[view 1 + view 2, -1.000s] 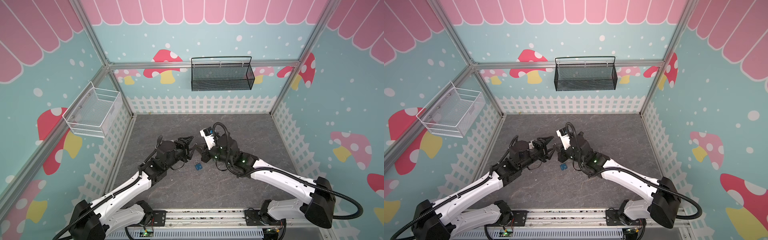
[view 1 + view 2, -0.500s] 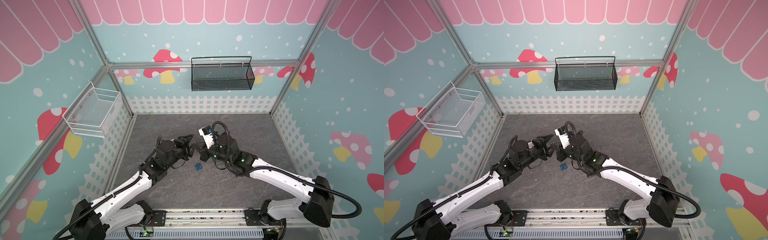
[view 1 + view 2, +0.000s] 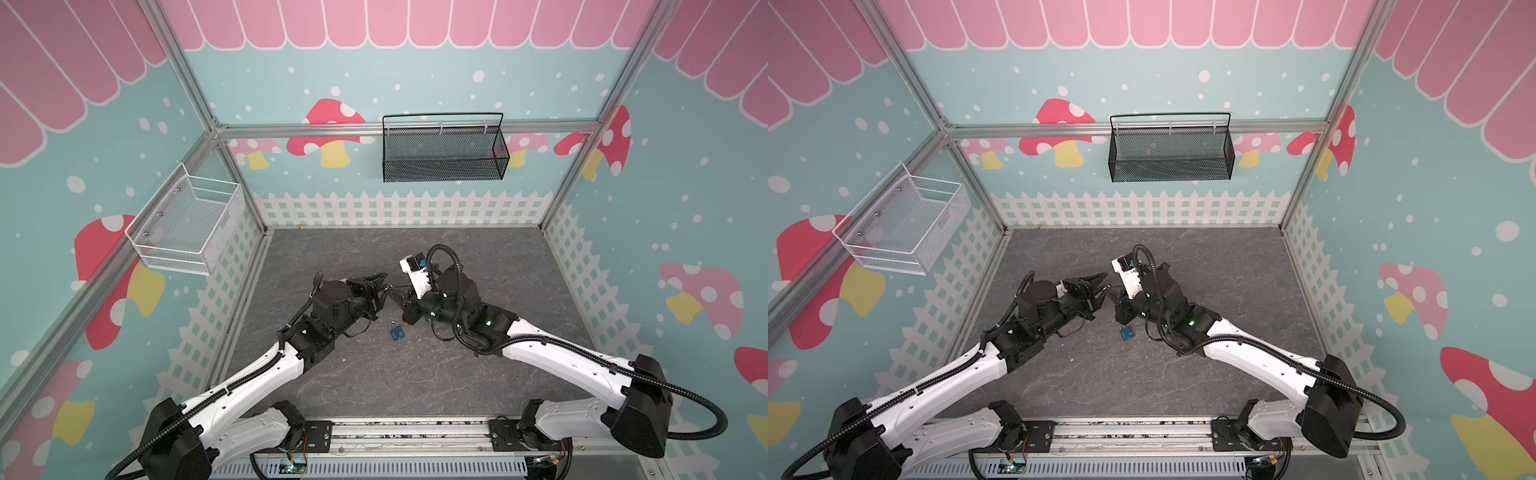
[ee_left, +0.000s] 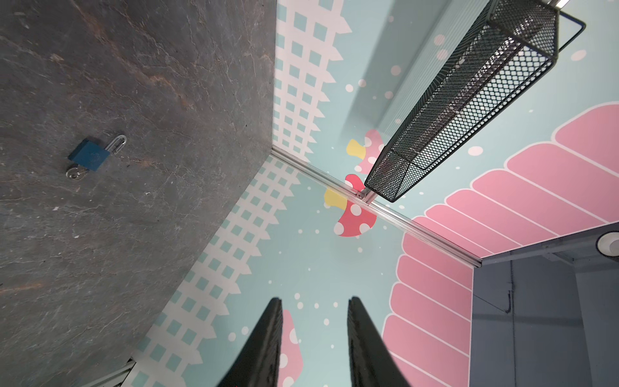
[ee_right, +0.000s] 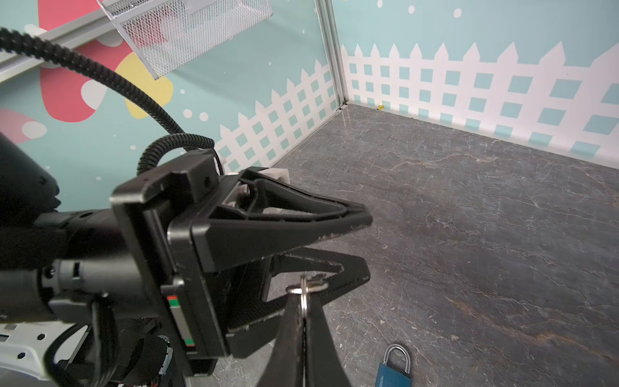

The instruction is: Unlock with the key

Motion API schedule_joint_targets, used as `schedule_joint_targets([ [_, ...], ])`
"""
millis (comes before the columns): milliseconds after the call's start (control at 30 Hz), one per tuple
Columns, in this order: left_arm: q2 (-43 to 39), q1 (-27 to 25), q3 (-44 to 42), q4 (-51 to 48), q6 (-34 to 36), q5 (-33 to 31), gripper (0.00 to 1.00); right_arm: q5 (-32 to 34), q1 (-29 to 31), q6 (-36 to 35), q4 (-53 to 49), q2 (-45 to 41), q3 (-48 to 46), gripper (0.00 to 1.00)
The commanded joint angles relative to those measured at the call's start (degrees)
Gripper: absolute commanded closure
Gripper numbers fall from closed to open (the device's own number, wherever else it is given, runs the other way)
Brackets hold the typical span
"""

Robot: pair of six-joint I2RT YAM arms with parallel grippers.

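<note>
Above, black basket (image 3: 442,160), white basket (image 3: 183,218), padlock (image 3: 397,332) below, right gripper (image 5: 303,303) pinching key (image 5: 316,284)

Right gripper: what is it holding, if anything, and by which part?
The key, pinched by its ring in the shut right gripper; the padlock lies free on the floor.

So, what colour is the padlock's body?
Blue; the padlock shows best in the left wrist view.

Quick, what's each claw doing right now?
Left gripper: open, nothing between its fingers.
Right gripper: shut on the key ring.
</note>
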Motion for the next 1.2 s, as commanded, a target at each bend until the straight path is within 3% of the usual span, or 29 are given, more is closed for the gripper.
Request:
schedule_joint_targets([
  [0, -0.81, -0.21, -0.58, -1.40, -1.79, -1.38, 0.72, 0.07, -0.42, -0.77, 0.67, -1.72, -1.12, 1.00],
  [167, -0.98, -0.21, 0.23, -2.23, -1.18, -1.50, 0.86, -0.78, -0.42, -0.73, 0.68, -1.43, -1.30, 1.00],
  [467, -1.37, -0.21, 0.04, -2.09, -1.02, -2.02, 1.00, -1.28, -0.37, -1.21, 0.34, -1.50, -1.30, 1.00],
  [667, -1.51, -0.21, 0.64, -1.13, 1.46, -2.89, 1.00, -0.74, -0.48, -1.39, -0.79, -1.65, -0.96, 0.99],
  [867, -1.26, -0.14, 2.88, -0.44, 8.92, -4.77, 1.00, -0.89, -1.07, -1.26, -3.32, -3.44, -0.49, 0.67],
  [1033, -0.46, 1.46, 5.05, 2.11, 20.28, -3.21, 1.00, -4.99, -3.33, 0.46, -6.97, -6.36, -0.85, 0.56],
  [1167, 0.63, 2.91, 7.07, 3.54, 31.20, -0.40, 1.00, -16.17, -7.77, 4.44, -7.75, -9.35, -1.77, 0.49],
])
